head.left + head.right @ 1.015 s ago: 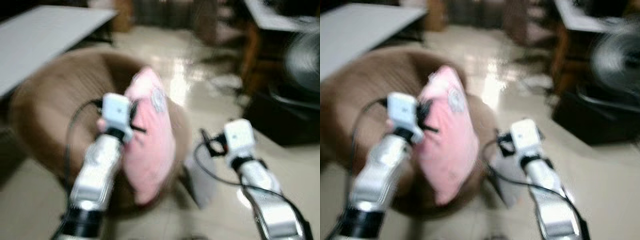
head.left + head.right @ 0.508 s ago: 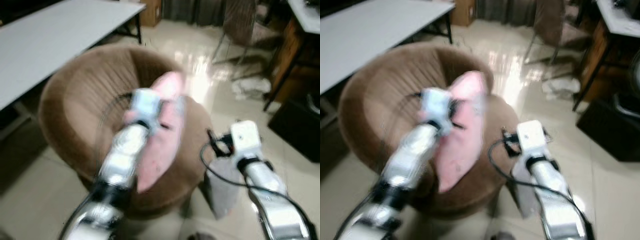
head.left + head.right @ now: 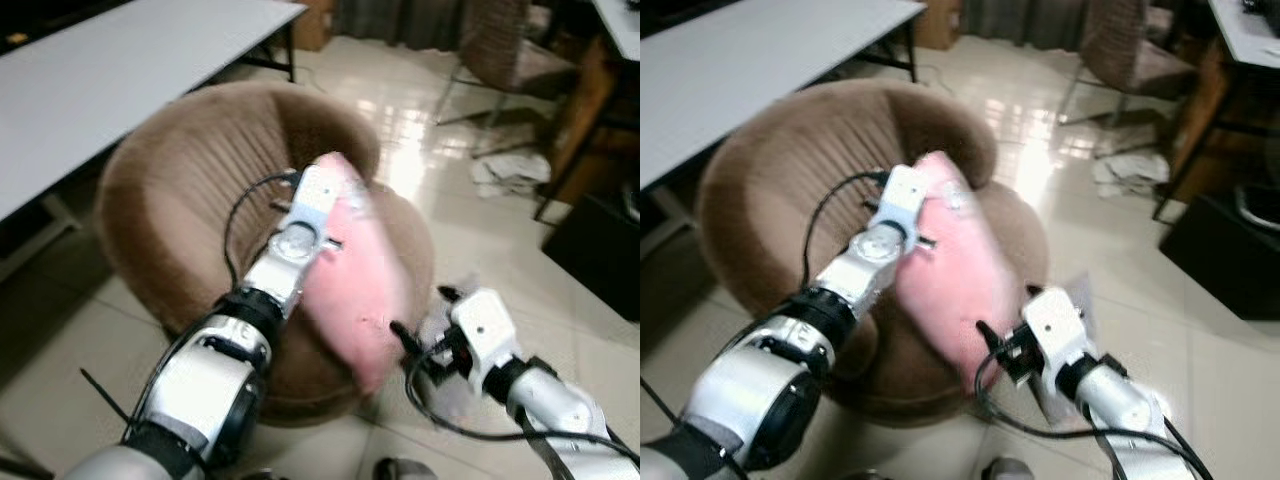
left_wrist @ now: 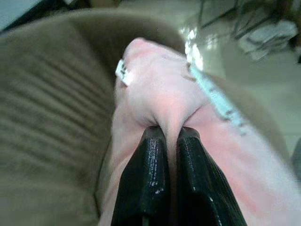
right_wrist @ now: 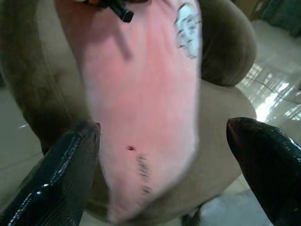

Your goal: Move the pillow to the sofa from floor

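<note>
A pink pillow [image 3: 362, 290] hangs upright over the seat of a round brown sofa chair [image 3: 185, 190]. My left gripper [image 4: 170, 133] is shut on a fold near the pillow's top edge, and its arm reaches forward over the chair's front. A white label [image 4: 123, 73] shows beside the pinched fold. My right gripper [image 5: 162, 127] is open and close to the pillow's lower end, with one finger [image 5: 70, 165] on each side of it. The pillow's bottom corner hangs near the seat's front right rim.
A white table [image 3: 100, 80] stands to the left of the chair. At the back are a chair with thin legs [image 3: 500, 50] and crumpled cloth [image 3: 510, 170] on the glossy floor. A dark box [image 3: 600, 255] stands at the right.
The view has shifted and steadied. My left arm has stretched further forward, carrying the pillow over the seat. My right gripper has come in toward the pillow's lower end.
</note>
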`<state>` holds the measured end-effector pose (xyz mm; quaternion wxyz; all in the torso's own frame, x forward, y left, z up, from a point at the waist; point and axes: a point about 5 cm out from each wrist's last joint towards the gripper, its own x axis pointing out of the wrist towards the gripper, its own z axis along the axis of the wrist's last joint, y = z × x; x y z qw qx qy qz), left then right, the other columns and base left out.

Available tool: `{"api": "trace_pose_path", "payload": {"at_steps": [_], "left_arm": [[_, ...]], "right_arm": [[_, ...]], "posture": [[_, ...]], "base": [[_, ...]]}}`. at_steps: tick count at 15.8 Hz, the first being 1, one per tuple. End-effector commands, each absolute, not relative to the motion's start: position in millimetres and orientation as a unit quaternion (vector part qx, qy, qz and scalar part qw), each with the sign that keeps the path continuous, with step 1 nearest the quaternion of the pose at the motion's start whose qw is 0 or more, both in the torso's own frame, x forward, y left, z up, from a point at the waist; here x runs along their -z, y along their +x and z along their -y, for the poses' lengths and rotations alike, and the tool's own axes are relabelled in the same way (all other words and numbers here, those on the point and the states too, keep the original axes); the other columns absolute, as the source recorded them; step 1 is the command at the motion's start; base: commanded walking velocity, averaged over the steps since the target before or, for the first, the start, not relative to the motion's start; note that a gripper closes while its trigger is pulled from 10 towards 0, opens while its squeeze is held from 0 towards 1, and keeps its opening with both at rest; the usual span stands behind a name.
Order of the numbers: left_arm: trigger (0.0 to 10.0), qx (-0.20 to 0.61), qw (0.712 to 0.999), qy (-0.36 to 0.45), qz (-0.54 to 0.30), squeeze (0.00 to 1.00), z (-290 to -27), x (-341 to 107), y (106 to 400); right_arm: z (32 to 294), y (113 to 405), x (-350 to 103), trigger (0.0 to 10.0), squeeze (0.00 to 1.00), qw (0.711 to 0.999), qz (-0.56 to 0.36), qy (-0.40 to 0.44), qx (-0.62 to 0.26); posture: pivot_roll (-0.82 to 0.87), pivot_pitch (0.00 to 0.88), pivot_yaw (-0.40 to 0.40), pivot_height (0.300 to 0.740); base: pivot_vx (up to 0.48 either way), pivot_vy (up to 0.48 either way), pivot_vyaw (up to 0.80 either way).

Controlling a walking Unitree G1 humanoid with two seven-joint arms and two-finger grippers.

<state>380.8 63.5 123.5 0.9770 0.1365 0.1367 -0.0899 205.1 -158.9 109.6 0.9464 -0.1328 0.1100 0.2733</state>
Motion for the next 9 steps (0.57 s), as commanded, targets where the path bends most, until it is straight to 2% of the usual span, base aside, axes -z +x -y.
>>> {"api": "trace_pose_path", "payload": {"at_steps": [1,3,5,6,7,8,9], "left_arm": [[10.0,0.049,0.982,0.125,-0.131,0.00,-76.9,-133.3,388.8],[10.0,-0.015,0.982,0.148,-0.117,0.00,-103.0,-139.6,395.6],[10.0,-0.069,0.980,0.151,-0.112,0.00,-126.9,-147.5,400.5],[10.0,-0.103,0.973,0.173,-0.111,0.28,-143.8,-150.2,401.5],[10.0,-0.127,0.969,0.181,-0.112,0.80,-155.0,-150.9,401.2],[10.0,-0.130,0.970,0.173,-0.110,1.00,-161.5,-153.2,402.0],[10.0,-0.131,0.971,0.171,-0.105,1.00,-164.7,-155.8,402.8]], "right_arm": [[158.3,203.9,-114.5,10.0,0.00,0.944,-0.102,-0.132,-0.284],[160.4,204.5,-113.7,10.0,0.00,0.953,-0.099,-0.114,-0.263],[156.9,202.0,-112.9,10.0,0.00,0.949,-0.103,-0.119,-0.275],[153.9,202.0,-108.8,10.0,0.00,0.945,-0.108,-0.117,-0.285],[151.9,202.2,-104.4,10.0,0.00,0.944,-0.112,-0.112,-0.290],[148.1,202.6,-101.8,10.0,0.00,0.939,-0.118,-0.098,-0.309],[145.1,202.5,-100.6,10.0,0.00,0.933,-0.121,-0.088,-0.328]], "posture": [[-0.14,0.148,0.035,0.740],[-0.14,0.153,0.038,0.740],[-0.14,0.147,0.044,0.740],[-0.13,0.151,0.043,0.740],[-0.13,0.147,0.050,0.740],[-0.13,0.139,0.048,0.740],[-0.12,0.139,0.045,0.740]], "base": [[0.000,0.000,0.00],[0.000,0.000,0.00],[0.000,0.000,0.00],[0.000,0.000,0.00],[0.000,0.000,0.00],[0.000,0.000,0.00],[0.000,0.000,0.00]]}}
